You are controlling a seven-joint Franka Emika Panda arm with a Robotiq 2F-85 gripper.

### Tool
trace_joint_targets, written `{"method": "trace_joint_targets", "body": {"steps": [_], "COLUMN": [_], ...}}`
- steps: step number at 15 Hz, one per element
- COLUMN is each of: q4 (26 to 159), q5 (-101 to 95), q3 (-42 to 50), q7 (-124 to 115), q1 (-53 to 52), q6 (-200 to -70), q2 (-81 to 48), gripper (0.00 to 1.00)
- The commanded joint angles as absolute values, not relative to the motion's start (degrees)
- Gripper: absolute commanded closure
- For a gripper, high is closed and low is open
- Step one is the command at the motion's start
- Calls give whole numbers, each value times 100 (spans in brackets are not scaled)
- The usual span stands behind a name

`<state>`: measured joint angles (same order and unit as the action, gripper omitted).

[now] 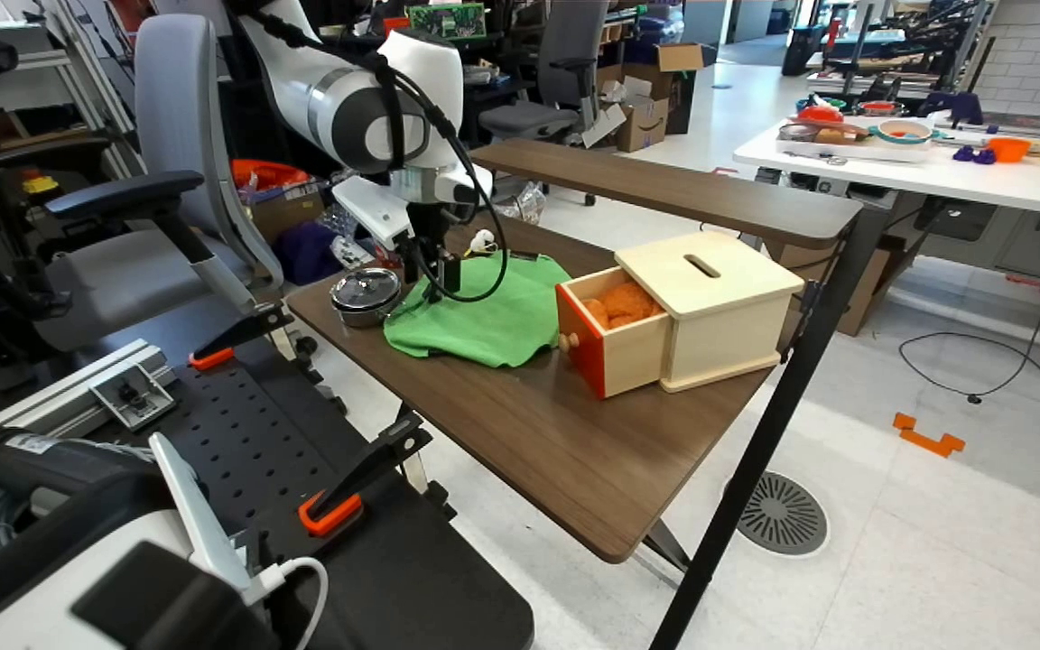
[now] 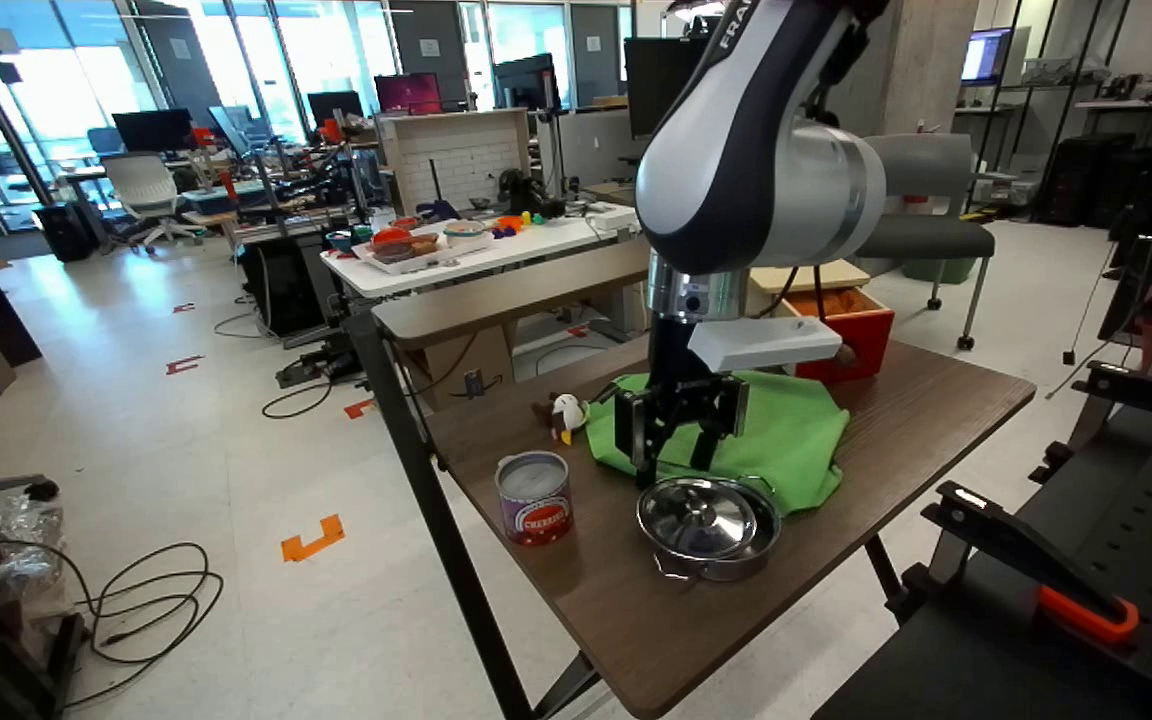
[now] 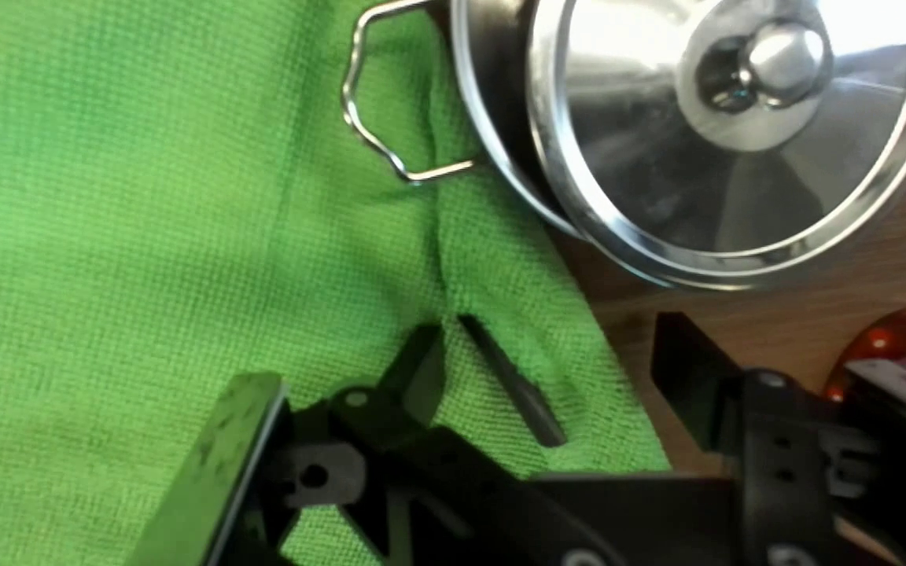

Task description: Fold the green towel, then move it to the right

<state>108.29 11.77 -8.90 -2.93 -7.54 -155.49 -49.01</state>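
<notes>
The black two-finger gripper (image 3: pixel 549 338) has its fingers spread wide, one over the bright green woven-cloth towel (image 3: pixel 185 236), the other past its edge; it clasps nothing. Between them shows a thin dark stick (image 3: pixel 512 381) I cannot identify. In an exterior view the towel lies rumpled on the brown table (image 2: pixel 636 625), just beyond the shiny steel pot (image 2: pixel 738 568). It should handle as light, limp and hard to damage, its weave giving good grip; the free edge between the fingers, beside the pot, looks the best hold. The wrist view shows closely the pot's bent wire handle (image 3: pixel 348 86) reaching over the towel, a possible snag. It omits the pale wooden box (image 1: pixel 723 334), right of the towel in an exterior view, and gives only a red sliver (image 3: pixel 889 338), probably of the purple-and-red can (image 2: pixel 534 500) standing near left in an exterior view.
</notes>
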Motion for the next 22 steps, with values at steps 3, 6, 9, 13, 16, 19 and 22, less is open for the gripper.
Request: {"method": "trace_joint_targets", "body": {"steps": [3,6,9,13,16,19,22], "q4": [10674,10818,11087,11567,11706,11673,11579], "q5": [1125,1146,1134,1116,1133,1273,1422], "q3": [-992,-1008,-983,-959,-959,-1010,-1040], "q7": [-332,-316,-365,-359,-132,196,508], "q1": [-738,-695,-749,-743,-527,-109,400], "q6": [-15547,-15591,-15667,-15651,-15568,-15530,-15507], "q2": [-4903,-4692,-4345,-3625,-3286,-3235,-3350], "gripper": [73,97,100,99,99,99,99]}}
